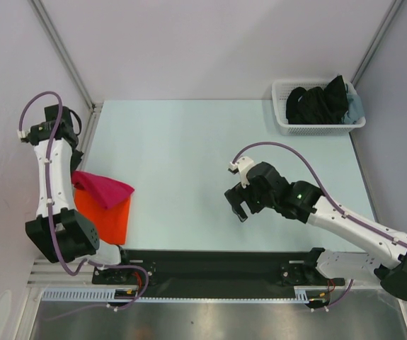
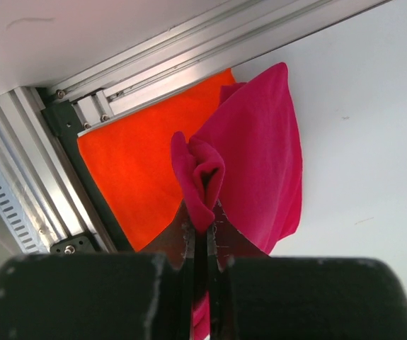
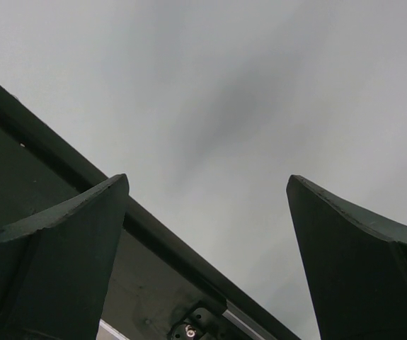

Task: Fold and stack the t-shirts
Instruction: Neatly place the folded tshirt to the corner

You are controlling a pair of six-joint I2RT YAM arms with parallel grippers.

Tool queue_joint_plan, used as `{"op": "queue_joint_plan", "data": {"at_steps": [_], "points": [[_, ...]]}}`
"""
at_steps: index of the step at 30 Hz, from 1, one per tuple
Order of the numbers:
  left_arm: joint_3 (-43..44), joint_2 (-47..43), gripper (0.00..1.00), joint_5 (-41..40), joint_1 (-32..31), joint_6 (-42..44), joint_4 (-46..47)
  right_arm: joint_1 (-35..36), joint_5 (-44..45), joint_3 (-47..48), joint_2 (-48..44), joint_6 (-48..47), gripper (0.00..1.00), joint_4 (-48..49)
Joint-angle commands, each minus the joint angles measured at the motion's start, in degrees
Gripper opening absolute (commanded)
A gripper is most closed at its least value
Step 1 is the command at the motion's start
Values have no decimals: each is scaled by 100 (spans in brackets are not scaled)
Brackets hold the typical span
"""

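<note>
Over the flat orange t-shirt point(image 2: 139, 177), the crimson t-shirt point(image 2: 260, 156) hangs bunched.

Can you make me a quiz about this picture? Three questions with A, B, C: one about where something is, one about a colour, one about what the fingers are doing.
1. Where is the white basket? A) far right corner B) near left corner C) table's middle
2. What colour shirt do the left fingers pinch? A) blue B) red C) green
3. The right fingers are: A) shut on cloth B) gripping the basket C) wide open, empty
Answers: 1A, it sits there; 2B, the red shirt is bunched between them; 3C, nothing between them.
</note>
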Motion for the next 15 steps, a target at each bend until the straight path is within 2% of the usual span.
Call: {"op": "queue_joint_plan", "data": {"at_steps": [1,11,15], "points": [[-280,-297,0,-80,81,178,132,-17,-72,-41,21,50,100,228],[-614,-552,0,-195,256,257,184,-17,-81,-76,4,-3,100,202],[-1000,-666,1,-177,379,266,219,-26,-81,-94,-14,-12,100,184]]}}
